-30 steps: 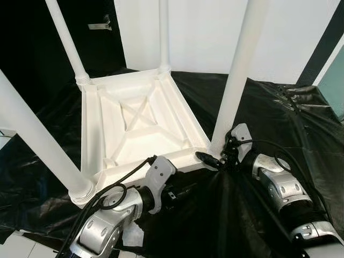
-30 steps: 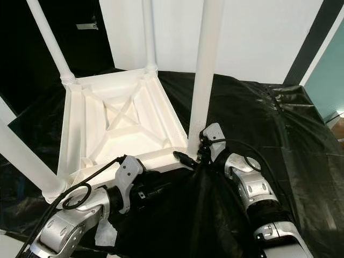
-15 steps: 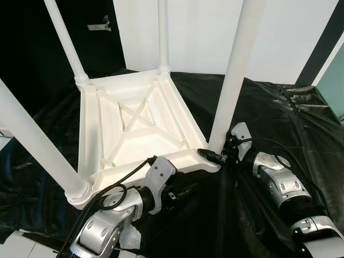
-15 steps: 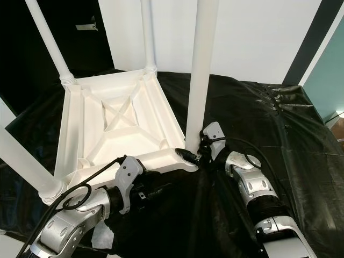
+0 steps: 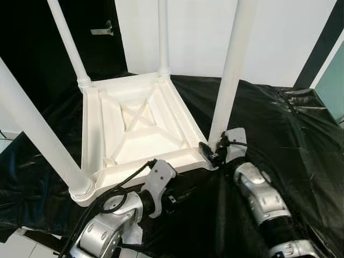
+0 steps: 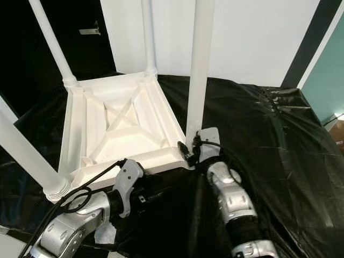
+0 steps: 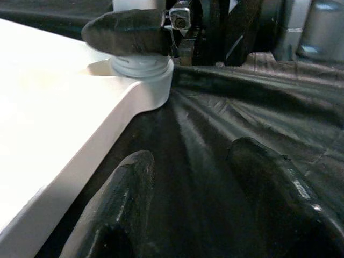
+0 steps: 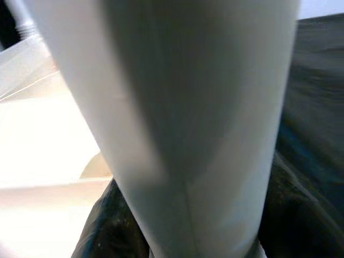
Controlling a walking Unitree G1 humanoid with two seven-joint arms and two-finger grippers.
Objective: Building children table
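Four white legs stand up from the upturned children's table (image 5: 134,129), which lies top-down on a black plastic sheet (image 5: 279,123) spread over the floor. It looks like moulded plastic: light for its bulk, stiff in the ribbed underside, smooth and rather slippery on the round legs. The near-right leg (image 5: 228,80) is the one in hand. The right gripper (image 5: 215,153) sits at that leg's base, its black fingers clamped around the leg just above the threaded collar (image 7: 142,67) where it meets the table's corner (a low hold like this seems the best place, since a grip higher up would lever the joint sideways). In the right wrist view the leg (image 8: 188,118) runs close along the fingers.

The left gripper (image 5: 185,193) hovers over the sheet just beside the table's near edge, fingers (image 7: 115,209) apart and holding nothing; whether it touches that edge I cannot tell.

Other things near the table: a scrap of white paper (image 5: 131,235) under the left arm, the near-left leg (image 5: 37,129) leaning across the left of the view, a white wall (image 5: 199,32) behind. Loose folds of the sheet by the gripped corner could snag the fingers or let the table slide while the leg is turned.
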